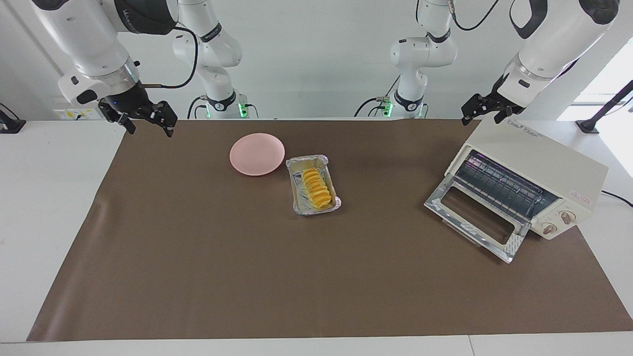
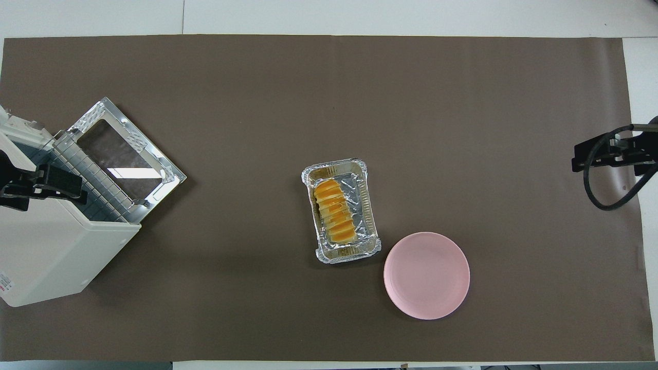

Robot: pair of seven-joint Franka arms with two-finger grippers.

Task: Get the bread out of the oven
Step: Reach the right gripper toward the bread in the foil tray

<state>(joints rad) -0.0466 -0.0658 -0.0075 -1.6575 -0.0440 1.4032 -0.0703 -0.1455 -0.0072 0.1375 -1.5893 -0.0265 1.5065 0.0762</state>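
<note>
The bread (image 1: 316, 188) (image 2: 336, 210), a ridged golden-yellow loaf, lies in a silver foil tray (image 1: 307, 159) (image 2: 334, 165) in the middle of the brown mat. The cream-white oven (image 1: 544, 158) (image 2: 51, 252) stands at the left arm's end of the table. Its glass door (image 1: 472, 225) (image 2: 128, 149) is dropped open and its wire rack (image 1: 499, 185) is bare. My left gripper (image 1: 482, 114) (image 2: 59, 182) hangs open over the oven's top corner, holding nothing. Over the mat's edge at the right arm's end, my right gripper (image 1: 150, 127) (image 2: 583, 158) is open and empty.
A pink plate (image 1: 257, 153) (image 2: 426, 275) sits beside the foil tray, a little nearer to the robots. The brown mat (image 1: 247, 272) covers most of the white table. The oven's two knobs (image 1: 559, 222) face away from the robots.
</note>
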